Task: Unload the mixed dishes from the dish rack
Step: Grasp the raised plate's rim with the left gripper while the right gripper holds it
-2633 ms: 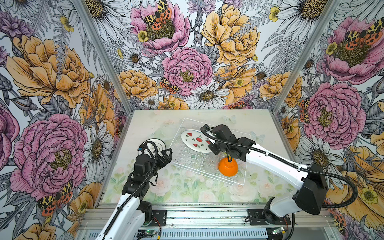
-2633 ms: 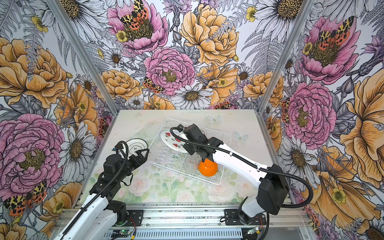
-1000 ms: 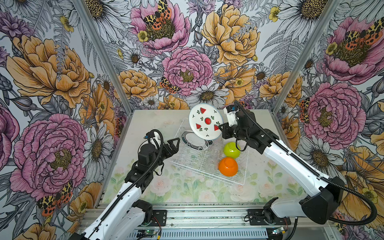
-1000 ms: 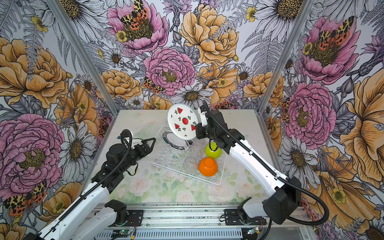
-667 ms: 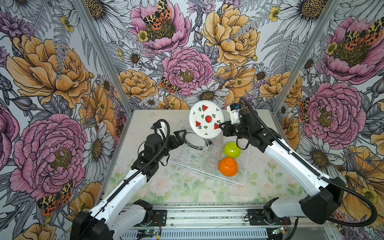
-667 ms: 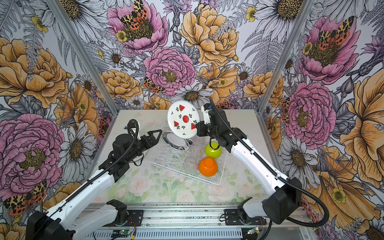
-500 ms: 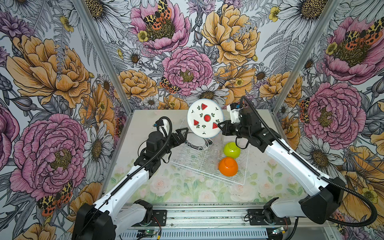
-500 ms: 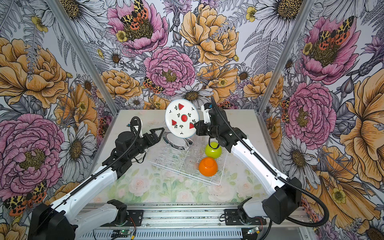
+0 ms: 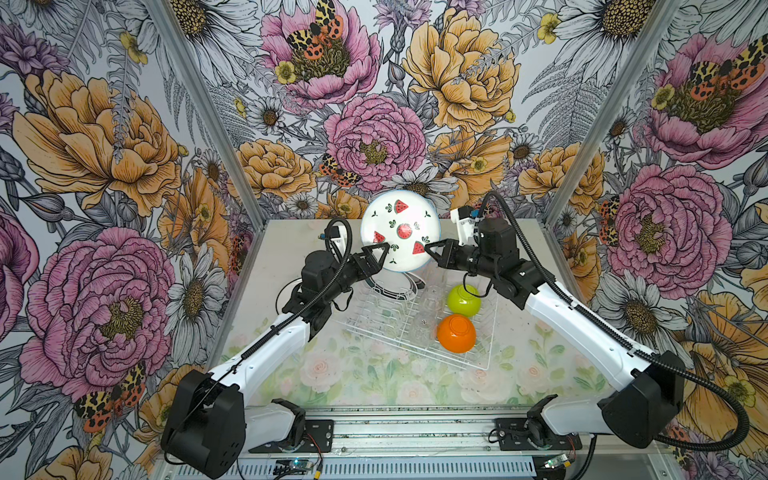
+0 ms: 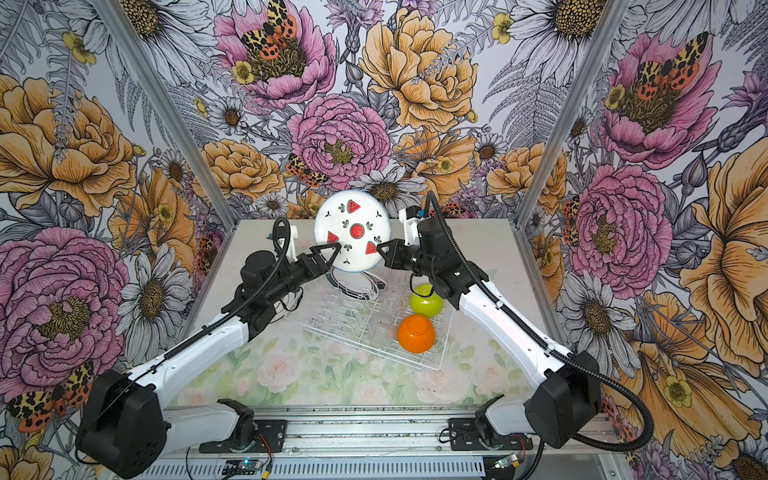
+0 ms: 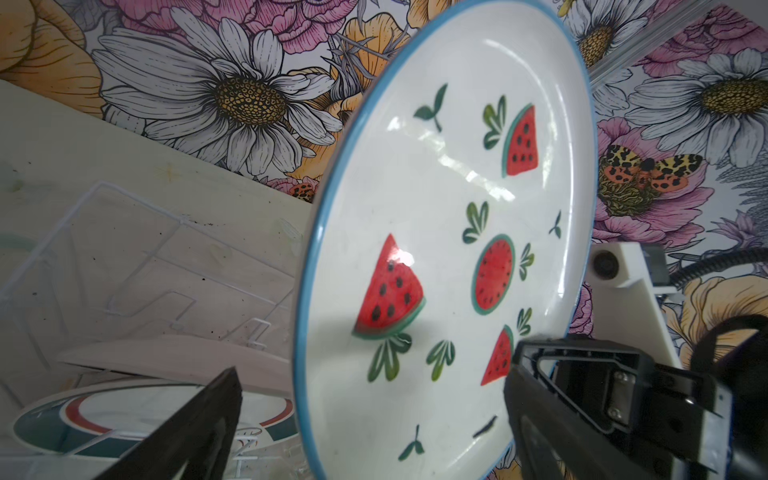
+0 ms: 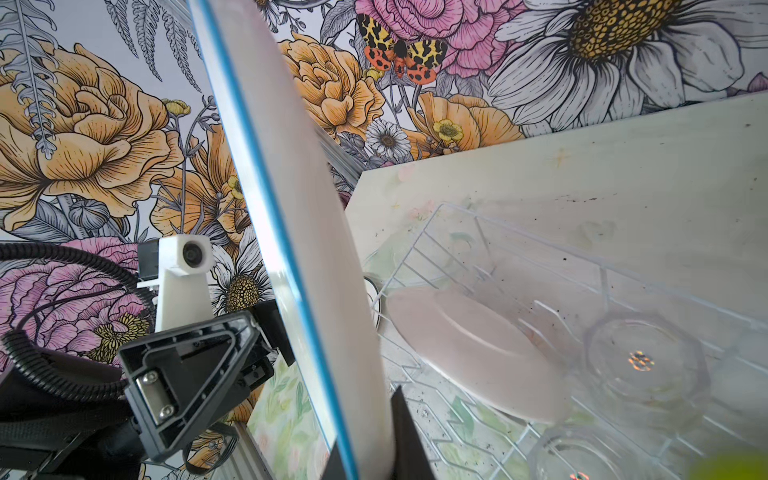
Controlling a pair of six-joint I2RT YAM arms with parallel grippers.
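Observation:
The white watermelon plate (image 9: 399, 230) (image 10: 351, 230) stands upright in the air above the back of the dish rack (image 9: 490, 332) (image 10: 440, 353). My right gripper (image 9: 430, 251) (image 12: 370, 453) is shut on its right rim. My left gripper (image 9: 384, 255) (image 11: 374, 415) is open, its jaws straddling the plate's left rim (image 11: 307, 332). In the rack lie a teal-and-red-rimmed plate (image 9: 399, 286) (image 11: 145, 415), a lime-green bowl (image 9: 464, 300), an orange bowl (image 9: 456, 332) and clear tumblers (image 12: 644, 361).
Flower-printed walls (image 9: 374, 137) close in the table on three sides. Both arms meet over the rack's back left corner. A metal rail (image 9: 395, 419) runs along the front edge. Bare tabletop (image 9: 374, 378) lies in front of the rack.
My left arm has swung up and to the right, bringing its open jaws around the plate's left rim. The right gripper has shifted the upright plate slightly to the left.

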